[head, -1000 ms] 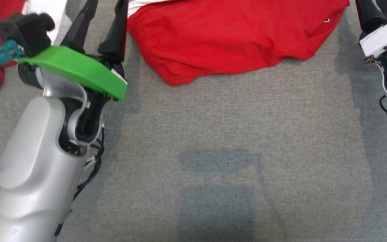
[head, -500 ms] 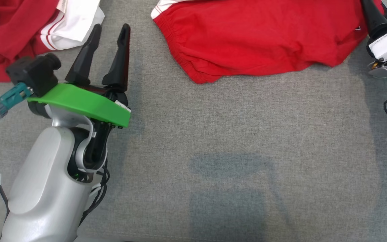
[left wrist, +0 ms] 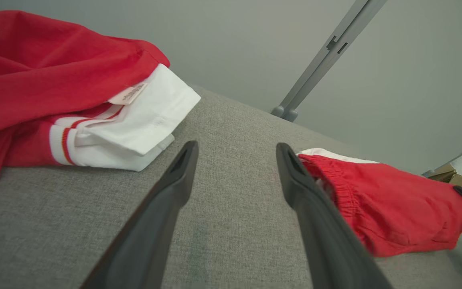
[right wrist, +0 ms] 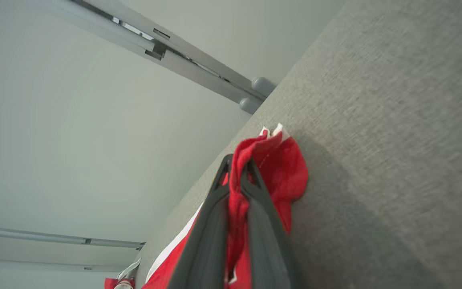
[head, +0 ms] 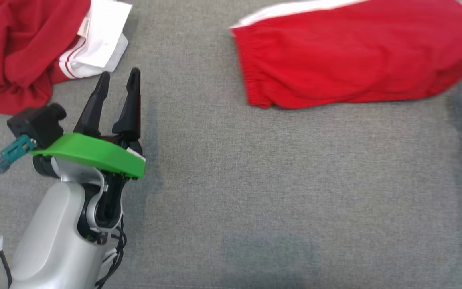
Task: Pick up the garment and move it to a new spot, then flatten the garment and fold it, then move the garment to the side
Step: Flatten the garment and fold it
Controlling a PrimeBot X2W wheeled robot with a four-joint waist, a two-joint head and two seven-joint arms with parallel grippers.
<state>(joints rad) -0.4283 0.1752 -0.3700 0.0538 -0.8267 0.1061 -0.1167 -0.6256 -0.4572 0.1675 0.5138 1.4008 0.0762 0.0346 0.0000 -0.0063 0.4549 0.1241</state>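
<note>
the two long dark fingers (left wrist: 167,196) of the left gripper (left wrist: 237,147) are seen spread apart over a grey woven-fabric bench (left wrist: 231,233), with nothing held between them. at the left, a crumpled red and white cloth garment (left wrist: 54,92) is heaped on the bench, its white striped cuff turned toward the fingers. at the right, a red fabric garment (left wrist: 391,208) with a gathered hem and white edge is laid out, partly hidden behind one finger. a grey metal strut (left wrist: 327,56) is seen slanting against the pale wall beyond.
</note>
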